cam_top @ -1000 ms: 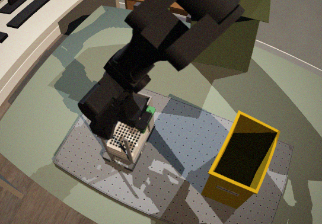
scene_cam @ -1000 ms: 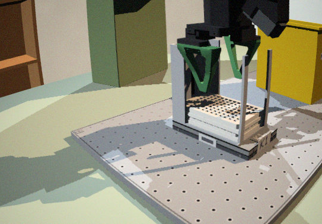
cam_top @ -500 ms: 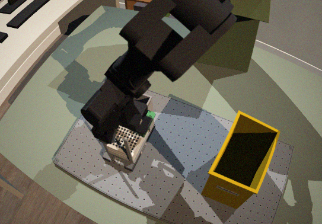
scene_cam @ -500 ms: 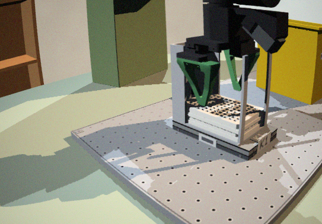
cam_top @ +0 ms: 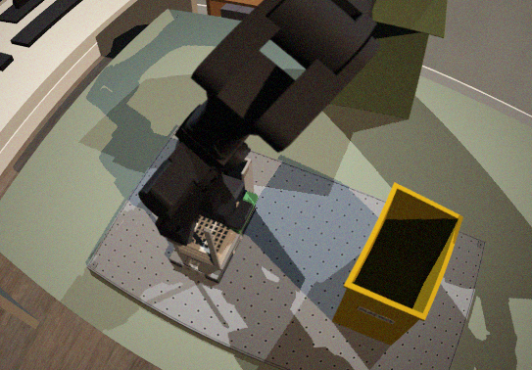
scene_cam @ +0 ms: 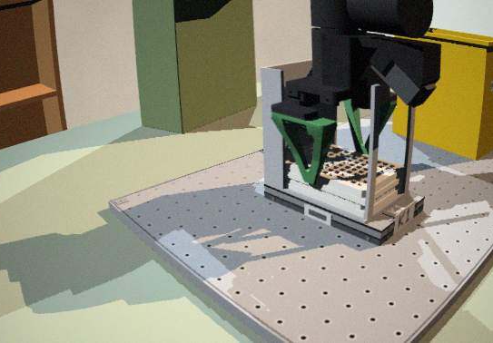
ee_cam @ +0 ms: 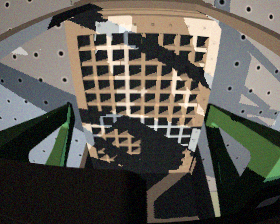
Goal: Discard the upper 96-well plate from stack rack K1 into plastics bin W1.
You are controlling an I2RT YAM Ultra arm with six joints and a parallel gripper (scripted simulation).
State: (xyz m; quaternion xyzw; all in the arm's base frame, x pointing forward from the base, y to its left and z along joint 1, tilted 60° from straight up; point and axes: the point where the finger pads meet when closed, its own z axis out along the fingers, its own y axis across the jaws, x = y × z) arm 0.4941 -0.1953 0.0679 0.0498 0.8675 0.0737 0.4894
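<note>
The stack rack K1 (scene_cam: 340, 181) stands on the perforated board, holding two 96-well plates one on the other. The upper plate (scene_cam: 350, 168) is pale with a grid of dark wells and also shows in the wrist view (ee_cam: 143, 90) and from above (cam_top: 212, 234). The lower plate (scene_cam: 335, 192) lies under it, mostly hidden. My gripper (scene_cam: 337, 156) with green fingers is open and has come down inside the rack, one finger on each long side of the upper plate. The fingers stand apart from the plate sides in the wrist view (ee_cam: 140, 143). The yellow bin W1 (cam_top: 403, 256) stands upright to the right.
The rack's thin corner posts (scene_cam: 371, 150) and its pale back wall (scene_cam: 272, 132) stand close around my fingers. A tall green box (scene_cam: 194, 63) is behind the board. A brown shelf (scene_cam: 13, 77) is at the far left. The bin also shows behind the arm (scene_cam: 462, 91).
</note>
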